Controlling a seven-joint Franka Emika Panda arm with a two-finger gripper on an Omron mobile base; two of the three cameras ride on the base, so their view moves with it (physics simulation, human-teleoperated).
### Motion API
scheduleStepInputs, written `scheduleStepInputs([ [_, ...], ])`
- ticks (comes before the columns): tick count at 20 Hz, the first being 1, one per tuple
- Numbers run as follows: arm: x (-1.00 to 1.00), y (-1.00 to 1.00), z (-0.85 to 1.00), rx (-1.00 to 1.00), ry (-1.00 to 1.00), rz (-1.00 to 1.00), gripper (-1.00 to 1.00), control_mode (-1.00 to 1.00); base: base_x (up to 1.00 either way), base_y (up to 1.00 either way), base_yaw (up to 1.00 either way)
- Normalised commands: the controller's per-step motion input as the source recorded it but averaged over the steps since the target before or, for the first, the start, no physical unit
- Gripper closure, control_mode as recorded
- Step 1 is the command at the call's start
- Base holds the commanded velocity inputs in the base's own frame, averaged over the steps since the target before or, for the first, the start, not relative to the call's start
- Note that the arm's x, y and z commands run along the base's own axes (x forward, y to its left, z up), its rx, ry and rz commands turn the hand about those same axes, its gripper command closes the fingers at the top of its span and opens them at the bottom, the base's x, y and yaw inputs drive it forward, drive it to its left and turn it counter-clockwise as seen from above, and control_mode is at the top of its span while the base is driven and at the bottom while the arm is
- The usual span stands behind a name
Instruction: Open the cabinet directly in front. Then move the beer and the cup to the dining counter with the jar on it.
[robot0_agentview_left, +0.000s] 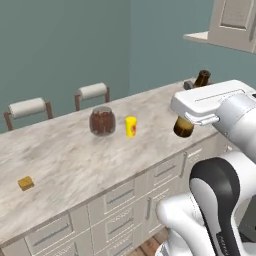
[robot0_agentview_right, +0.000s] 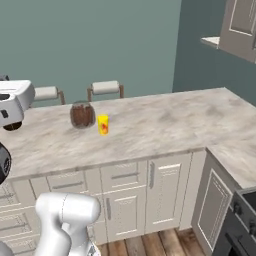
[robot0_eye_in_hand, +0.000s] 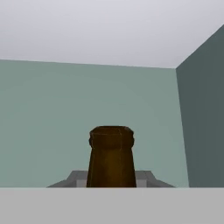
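Observation:
My gripper (robot0_eye_in_hand: 111, 177) is shut on the neck of the beer (robot0_agentview_left: 183, 127), a dark brown bottle. It hangs tilted in the air on the near side of the dining counter (robot0_agentview_left: 75, 155), with its top (robot0_agentview_left: 202, 77) poking out above my hand. In the hand view the bottle's mouth (robot0_eye_in_hand: 111, 151) rises between the fingers against a teal wall. The yellow cup (robot0_agentview_left: 130, 126) (robot0_agentview_right: 103, 124) stands on the counter just right of the jar (robot0_agentview_left: 102, 121) (robot0_agentview_right: 82, 115). The cream cabinet (robot0_agentview_left: 235, 22) (robot0_agentview_right: 240, 25) with its pale shelf (robot0_agentview_right: 212, 41) sits high at the right.
Two chairs with white backs (robot0_agentview_left: 27, 107) (robot0_agentview_left: 92, 91) stand behind the counter. A small tan block (robot0_agentview_left: 26, 183) lies near the counter's left end. Cream drawers (robot0_agentview_left: 120, 197) run below. A dark oven (robot0_agentview_right: 240, 220) sits low at the right, under a shorter worktop (robot0_agentview_right: 235, 160).

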Motion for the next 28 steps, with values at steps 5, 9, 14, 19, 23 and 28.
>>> scheduleStepInputs([
  [5, 0.00, 0.00, 0.00, 0.00, 0.00, 0.00, 1.00, 1.00, 0.38, 0.00, 0.31],
  [9, 0.00, 0.00, 0.00, 0.00, 0.00, 0.00, 1.00, 1.00, 0.00, -0.06, 0.22],
  [14, 0.08, 0.00, -0.05, -0.01, 0.05, 0.00, 1.00, -1.00, 0.13, 0.00, 0.00],
  [19, 0.84, 0.25, -0.53, -0.09, 0.31, 0.00, 1.00, -1.00, 0.00, 0.00, 0.00],
  [23, 0.98, 0.56, -0.87, -0.12, 0.41, 0.02, 1.00, -1.00, 0.00, 0.00, 0.00],
  [28, 0.47, 0.38, -0.60, -0.05, 0.19, 0.05, 1.00, -1.00, 0.00, 0.00, 0.00],
])
